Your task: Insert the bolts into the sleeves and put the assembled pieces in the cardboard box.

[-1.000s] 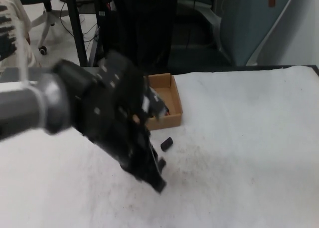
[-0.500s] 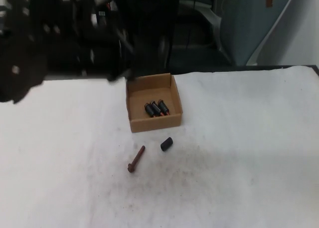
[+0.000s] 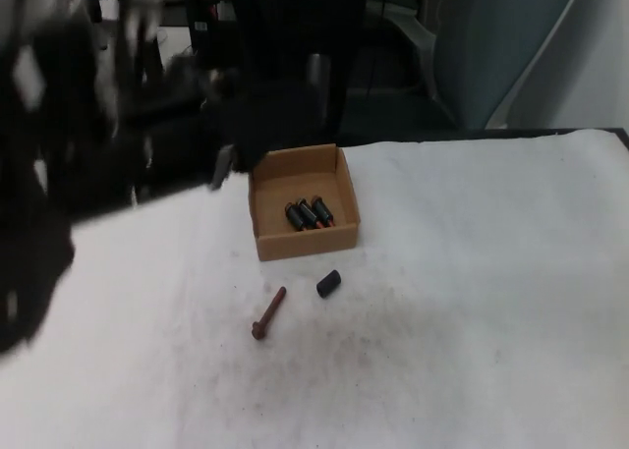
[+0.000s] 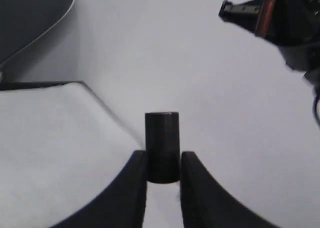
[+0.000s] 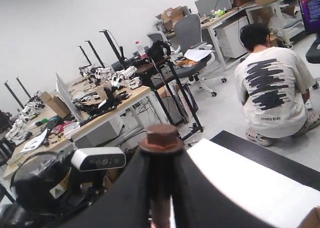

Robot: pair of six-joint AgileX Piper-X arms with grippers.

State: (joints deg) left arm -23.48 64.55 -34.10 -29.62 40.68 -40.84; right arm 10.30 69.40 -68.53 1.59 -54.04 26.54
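Left pincer (image 4: 164, 158) pinched tight on held sleeve (image 4: 162, 143). Right pincer (image 5: 161, 158) clamped on held bolt (image 5: 161, 138), head up. One of my arms, low over the cloth (image 3: 472, 321) a second ago, is now up, likely to mate the pair. Loose bolt (image 3: 267, 313) and loose sleeve (image 3: 328, 284) wait; beyond them, the cardboard box (image 3: 295, 245) holds three assembled pieces (image 3: 308, 213).
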